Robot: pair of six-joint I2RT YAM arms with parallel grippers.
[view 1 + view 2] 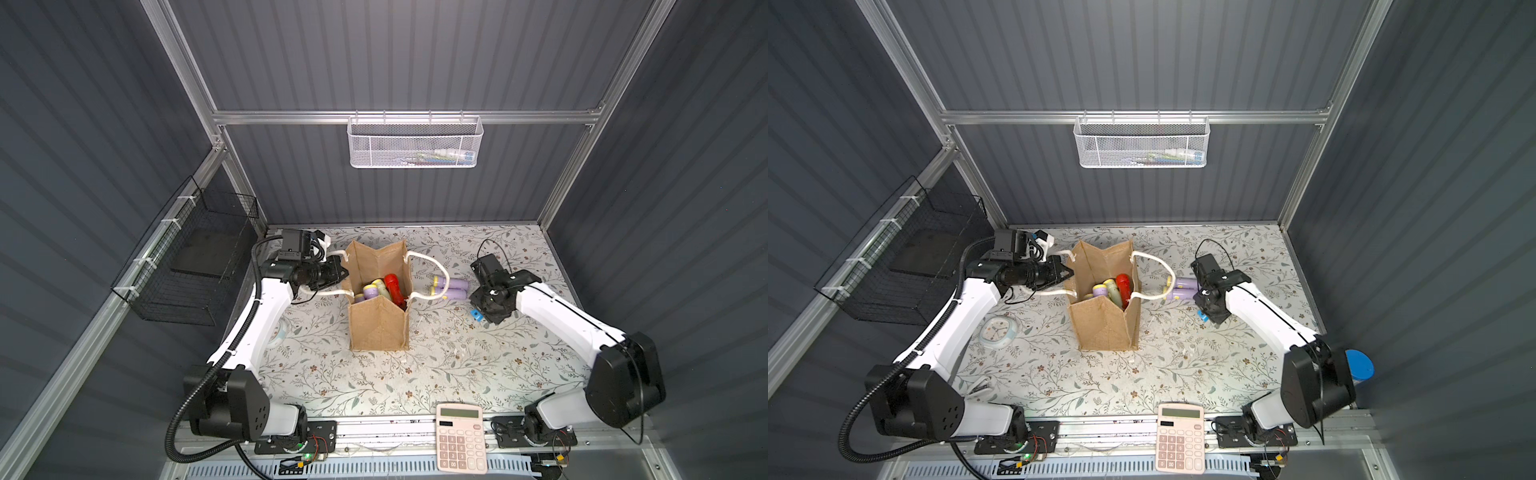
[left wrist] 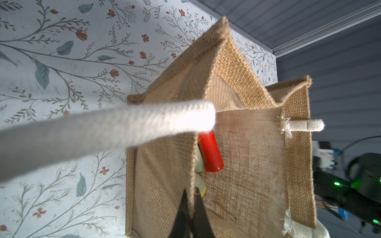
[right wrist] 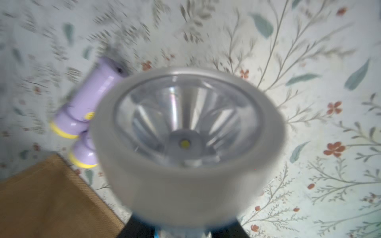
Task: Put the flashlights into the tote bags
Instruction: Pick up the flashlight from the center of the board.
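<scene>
The tan jute tote bag stands upright and open mid-table, white rope handles hanging out to both sides. Inside it lie a red flashlight and lilac, yellow-headed ones. My left gripper is shut on the bag's left rim. Two lilac flashlights lie on the table right of the bag, under a handle loop. Beside them, my right gripper is shut on a blue flashlight; its pale head faces the wrist camera.
A white mesh basket hangs on the back rail and a black wire basket on the left wall. A calculator lies at the front edge. A small round clock sits by my left arm, a blue-capped tube behind my right.
</scene>
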